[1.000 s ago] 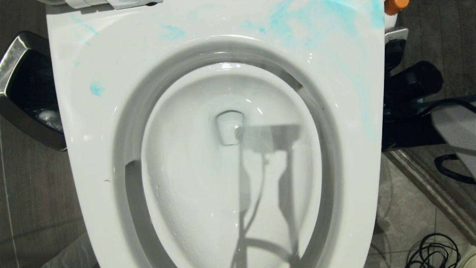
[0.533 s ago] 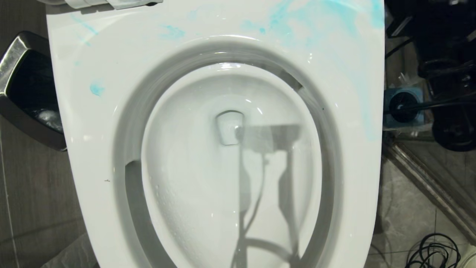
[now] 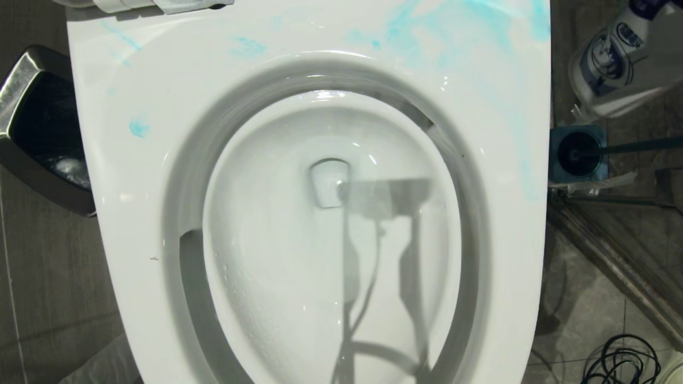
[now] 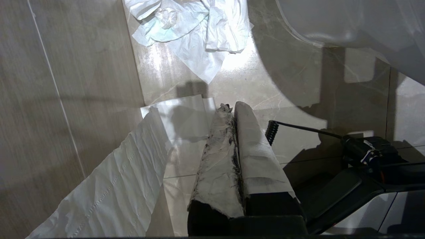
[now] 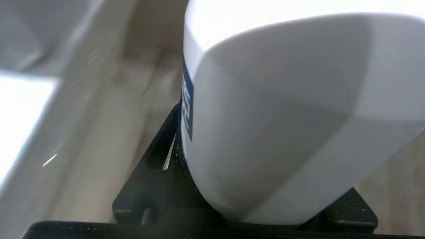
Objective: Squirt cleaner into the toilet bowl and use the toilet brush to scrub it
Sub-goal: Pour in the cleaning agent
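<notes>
Toilet bowl (image 3: 331, 224) centre, blue smears on seat (image 3: 464, 32). Right gripper (image 5: 265, 205) clamped on cleaner bottle (image 3: 613, 58), right of toilet, partly cut off. Brush (image 3: 579, 152) in holder below it. Bin (image 3: 37, 128) left. Left gripper (image 4: 234, 146) closed, empty, over paper (image 4: 109, 186) on floor.

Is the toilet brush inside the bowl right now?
No, the toilet brush sits in its blue holder on the floor beside the toilet, not in the bowl.

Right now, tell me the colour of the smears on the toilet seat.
Turquoise blue smears on the white toilet seat; head view shows them best.
</notes>
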